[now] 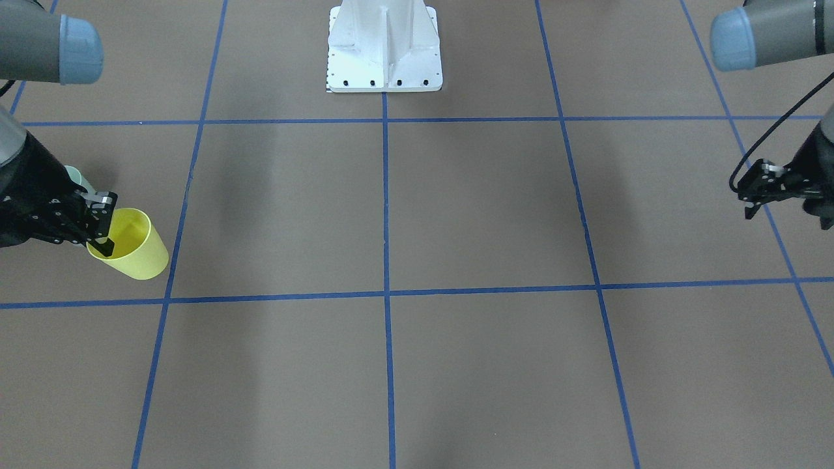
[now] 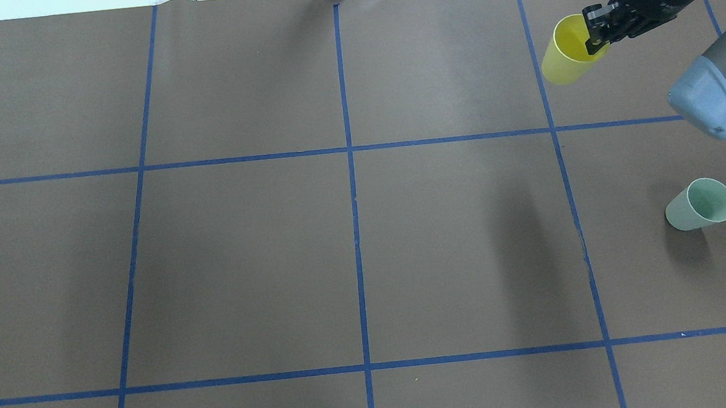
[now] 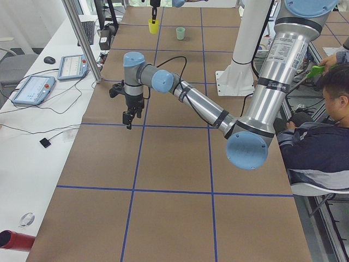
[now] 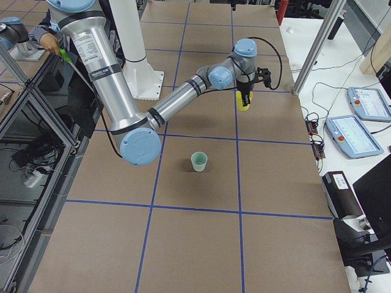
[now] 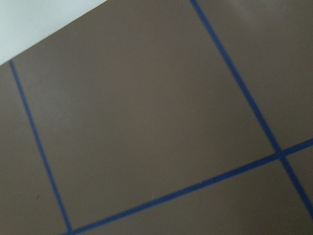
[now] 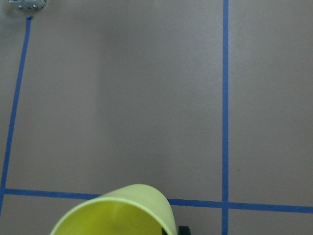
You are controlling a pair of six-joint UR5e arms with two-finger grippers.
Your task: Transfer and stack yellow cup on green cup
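My right gripper [image 2: 591, 45] is shut on the rim of the yellow cup [image 2: 565, 54], one finger inside and one outside. The cup hangs tilted at the far right of the table, and it fills the bottom of the right wrist view [image 6: 122, 213]. The green cup [image 2: 701, 203] stands upright and alone on the table, nearer the robot than the yellow cup and about one grid square away. From the front, only a sliver of the green cup [image 1: 73, 174] shows behind the right arm holding the yellow cup [image 1: 133, 247]. My left gripper [image 1: 785, 212] hovers open and empty over the far left side.
The robot's white base plate [image 1: 384, 49] sits at the table's middle near edge. Blue tape lines [image 2: 349, 165] divide the brown table into squares. A person [image 3: 327, 131] sits beside the table behind the robot. Tablets [image 3: 32, 87] and cables lie past the table's far edge.
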